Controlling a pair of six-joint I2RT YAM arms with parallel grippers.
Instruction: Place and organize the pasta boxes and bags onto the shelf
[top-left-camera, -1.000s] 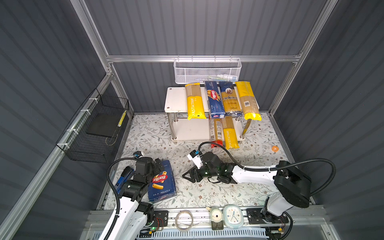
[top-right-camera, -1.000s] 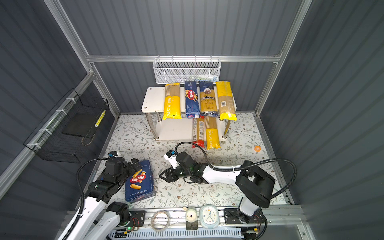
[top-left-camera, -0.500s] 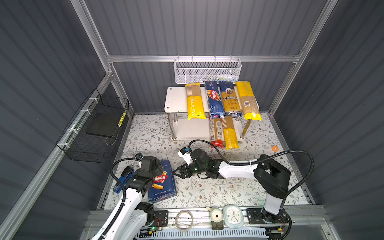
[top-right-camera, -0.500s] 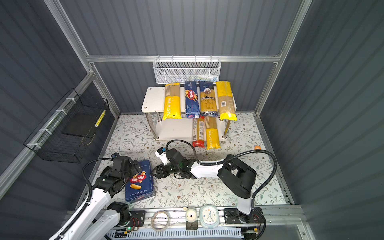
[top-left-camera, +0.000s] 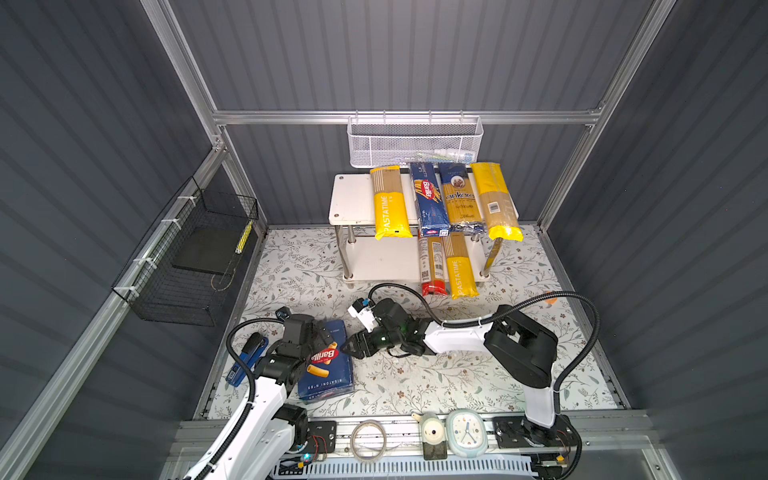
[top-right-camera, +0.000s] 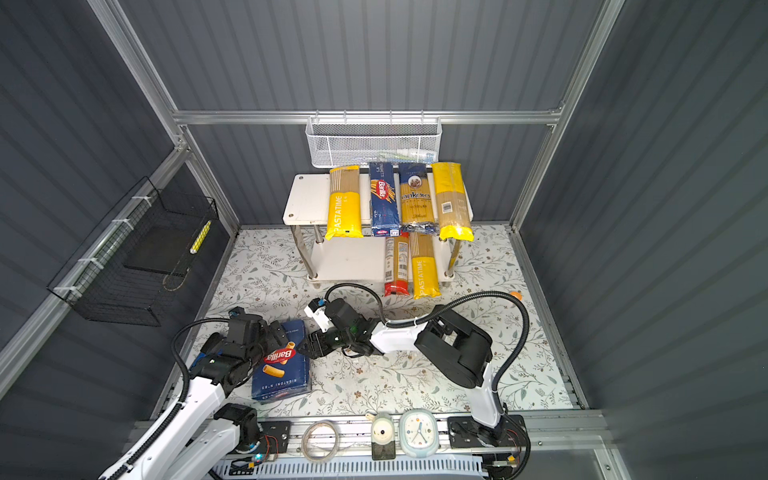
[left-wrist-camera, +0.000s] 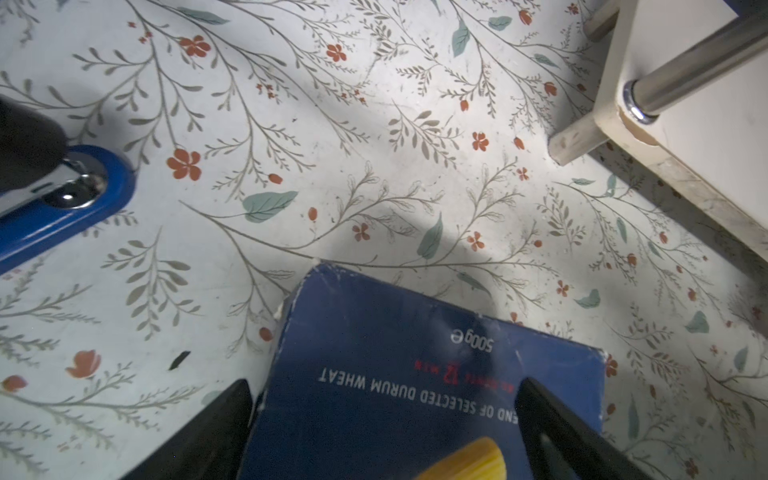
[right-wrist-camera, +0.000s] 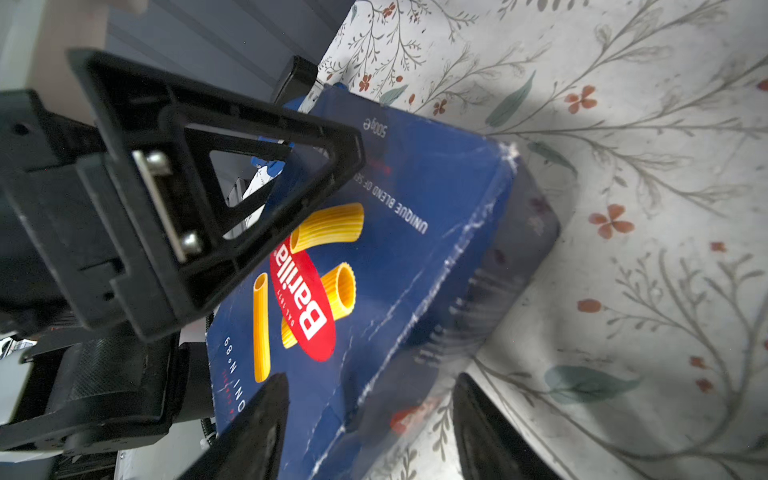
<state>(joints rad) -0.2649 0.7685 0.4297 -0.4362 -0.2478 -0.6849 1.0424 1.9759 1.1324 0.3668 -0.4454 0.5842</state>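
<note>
Right gripper (top-left-camera: 344, 347) has come left to the rigatoni box (top-left-camera: 328, 374); its spread jaws straddle 1 side edge. Left gripper (top-left-camera: 324, 336), also spread, hangs over the box.

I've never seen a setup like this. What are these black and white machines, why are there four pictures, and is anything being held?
The left arm and the right arm belong to one robot in a small booth. Two pictures look down from a twin camera overhead. The other two come from a camera on each arm's wrist, looking past its fingers. On the floral mat lies a blue Barilla rigatoni box. The left gripper sits over it with its jaws open. The right gripper is at the box's edge, jaws also open. Nothing is lifted. Behind stands a white shelf already carrying six long spaghetti packs, for instance the yellow PASTATIME bag on top.
</note>
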